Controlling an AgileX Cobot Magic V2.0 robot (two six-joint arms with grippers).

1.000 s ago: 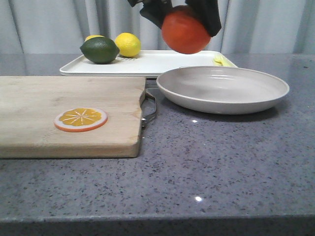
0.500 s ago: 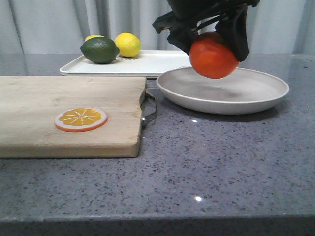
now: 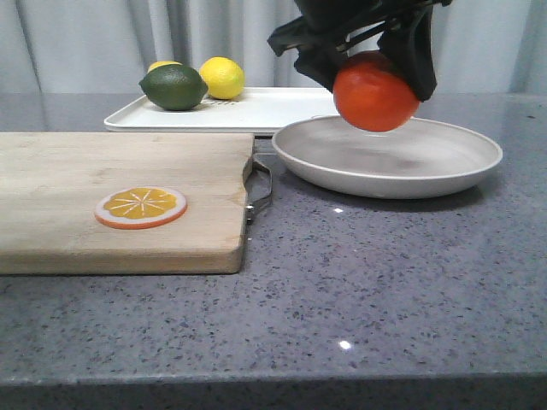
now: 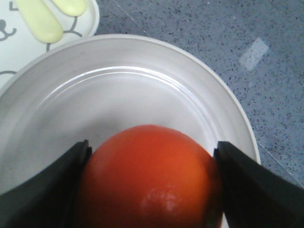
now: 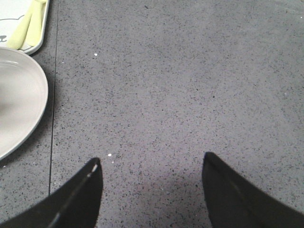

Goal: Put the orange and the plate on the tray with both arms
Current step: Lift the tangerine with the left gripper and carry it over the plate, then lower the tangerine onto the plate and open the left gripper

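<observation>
My left gripper (image 3: 374,79) is shut on the orange (image 3: 376,96), a glossy orange-red fruit, and holds it just above the plate (image 3: 427,166), a wide off-white dish on the grey table. In the left wrist view the orange (image 4: 152,180) sits between both black fingers of the gripper (image 4: 152,147), over the plate's middle (image 4: 118,95). The white tray (image 3: 265,109) lies behind the plate. My right gripper (image 5: 152,159) is open and empty over bare table, to the right of the plate's rim (image 5: 19,95); it is out of the front view.
A wooden cutting board (image 3: 68,231) with an orange slice disc (image 3: 140,207) lies at the left, its metal handle near the plate. A lime (image 3: 173,86) and a lemon (image 3: 222,77) sit on the tray's left end, pale yellow-green pieces (image 4: 40,19) at its right end.
My left gripper carried the orange right and down from above the tray to over the plate, then rose very slightly. Nothing else moved.
</observation>
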